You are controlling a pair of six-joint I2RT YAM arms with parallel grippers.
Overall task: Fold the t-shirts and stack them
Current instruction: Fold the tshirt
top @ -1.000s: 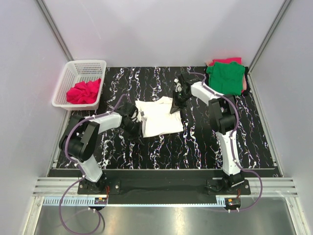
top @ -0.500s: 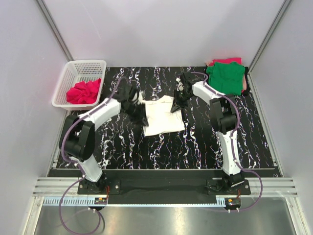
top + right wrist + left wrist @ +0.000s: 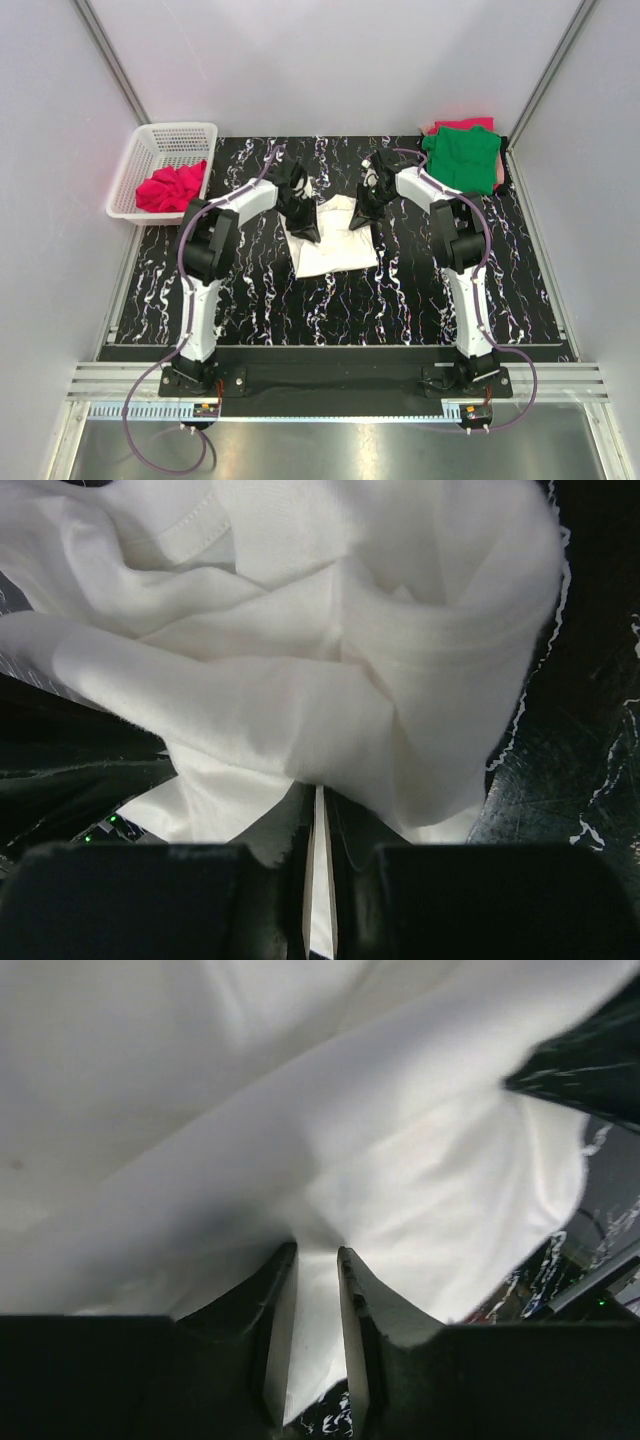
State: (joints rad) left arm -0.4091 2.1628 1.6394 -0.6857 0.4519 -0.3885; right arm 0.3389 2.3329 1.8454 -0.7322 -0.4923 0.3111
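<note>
At the far left of the black marbled table [image 3: 410,290] stands a white basket [image 3: 176,143], and a pinkish-red t-shirt [image 3: 172,187] lies crumpled inside it. To its right, the left arm reaches across to the far middle of the table, where the left gripper [image 3: 304,226] points down at the far left edge of the white t-shirt [image 3: 335,250]. Its wrist camera shows the left gripper [image 3: 313,1310] nearly closed, with the white t-shirt [image 3: 300,1110] not yet clamped between its fingers. The shirt lies partly folded in the middle of the table, its near part flat and its far edge bunched between the two grippers. The right gripper [image 3: 359,216] sits at the shirt's far right corner. In its wrist view the right gripper [image 3: 318,865] is clenched on a thin layer of the white t-shirt [image 3: 300,660], which is rumpled above the fingers. In the far right corner, well apart from the arms, a folded green t-shirt [image 3: 462,158] rests on a piece of pinkish-red fabric [image 3: 466,124].
</note>
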